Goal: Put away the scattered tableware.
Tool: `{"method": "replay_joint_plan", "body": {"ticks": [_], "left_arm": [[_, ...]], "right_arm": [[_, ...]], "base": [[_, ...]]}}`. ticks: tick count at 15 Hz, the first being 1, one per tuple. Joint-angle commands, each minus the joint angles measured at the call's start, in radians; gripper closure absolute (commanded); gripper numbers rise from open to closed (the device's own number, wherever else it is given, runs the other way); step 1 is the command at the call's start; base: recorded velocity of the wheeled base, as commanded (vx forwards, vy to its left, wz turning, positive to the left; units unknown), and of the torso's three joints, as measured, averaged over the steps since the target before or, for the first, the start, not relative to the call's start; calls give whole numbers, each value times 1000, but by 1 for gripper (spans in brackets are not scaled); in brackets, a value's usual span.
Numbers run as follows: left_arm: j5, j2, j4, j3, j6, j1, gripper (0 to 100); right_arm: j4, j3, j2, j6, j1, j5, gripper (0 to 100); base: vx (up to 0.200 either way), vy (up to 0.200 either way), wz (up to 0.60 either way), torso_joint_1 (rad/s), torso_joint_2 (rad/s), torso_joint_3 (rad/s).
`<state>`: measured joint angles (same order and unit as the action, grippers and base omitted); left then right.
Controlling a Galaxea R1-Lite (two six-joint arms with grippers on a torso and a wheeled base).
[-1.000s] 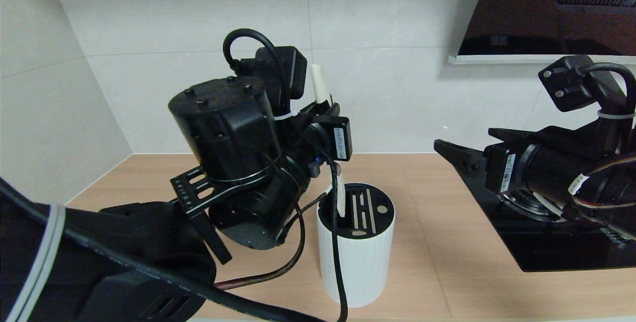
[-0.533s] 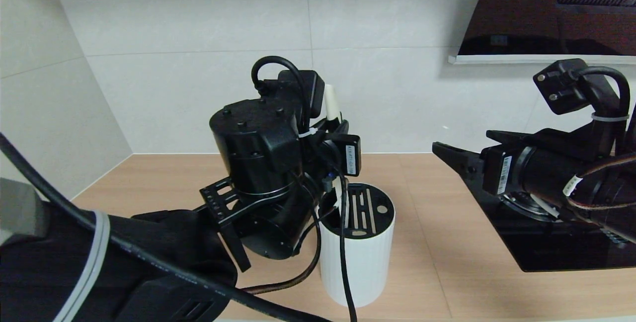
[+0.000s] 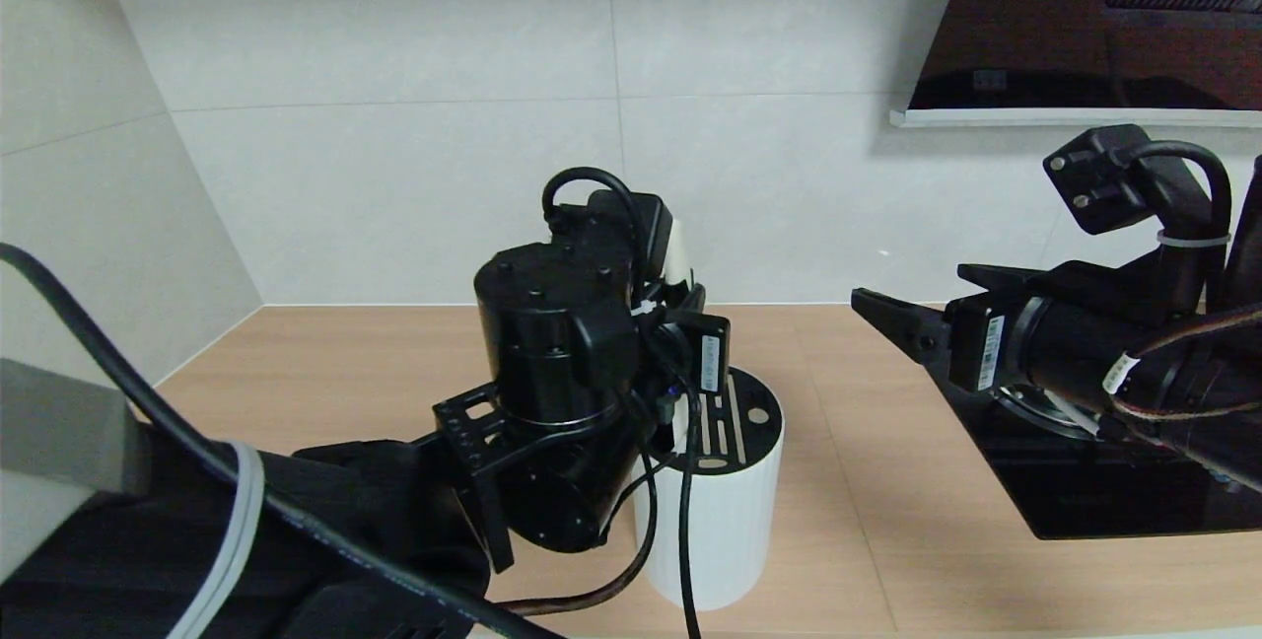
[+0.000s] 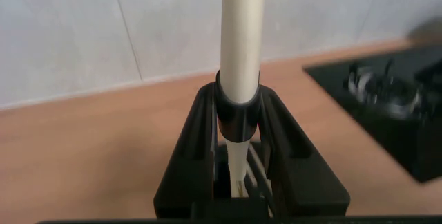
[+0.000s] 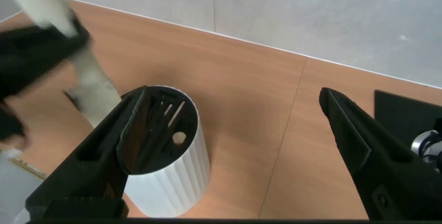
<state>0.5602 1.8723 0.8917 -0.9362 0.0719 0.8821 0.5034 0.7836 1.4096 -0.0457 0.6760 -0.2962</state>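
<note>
My left gripper (image 3: 683, 316) is shut on the cream handle (image 3: 676, 258) of a knife and stands right over the white slotted holder (image 3: 718, 521) near the counter's front edge. In the left wrist view the handle (image 4: 242, 37) rises upright between the fingers (image 4: 200, 134), and the pale blade (image 4: 238, 167) drops toward the holder's slots. The right wrist view shows the holder (image 5: 173, 165), the handle (image 5: 45, 3) and the left gripper (image 5: 34, 48). My right gripper (image 3: 912, 302) hangs open and apart, right of the holder.
A black cooktop (image 3: 1085, 491) lies on the wooden counter (image 3: 345, 363) at the right, under a dark range hood (image 3: 1065, 18). Tiled walls close the back and left. Bare counter stretches left of and behind the holder.
My left arm has moved right and down, lowering the knife so its blade sinks into the holder. The right gripper has barely moved and stays open.
</note>
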Motion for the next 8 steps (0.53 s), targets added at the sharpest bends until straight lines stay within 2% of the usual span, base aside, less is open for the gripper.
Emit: {"method": "replay_joint_plan", "body": {"ticks": [1, 8], "left_arm": [[1, 44, 0, 7, 3, 3, 100], [1, 119, 0, 40, 2, 11, 100]], "right_arm": [[0, 0, 3, 0, 1, 0, 0], [0, -1, 3, 0, 1, 0, 0]], "base": [[0, 0, 0, 0, 0, 0], [0, 0, 0, 0, 0, 0]]}}
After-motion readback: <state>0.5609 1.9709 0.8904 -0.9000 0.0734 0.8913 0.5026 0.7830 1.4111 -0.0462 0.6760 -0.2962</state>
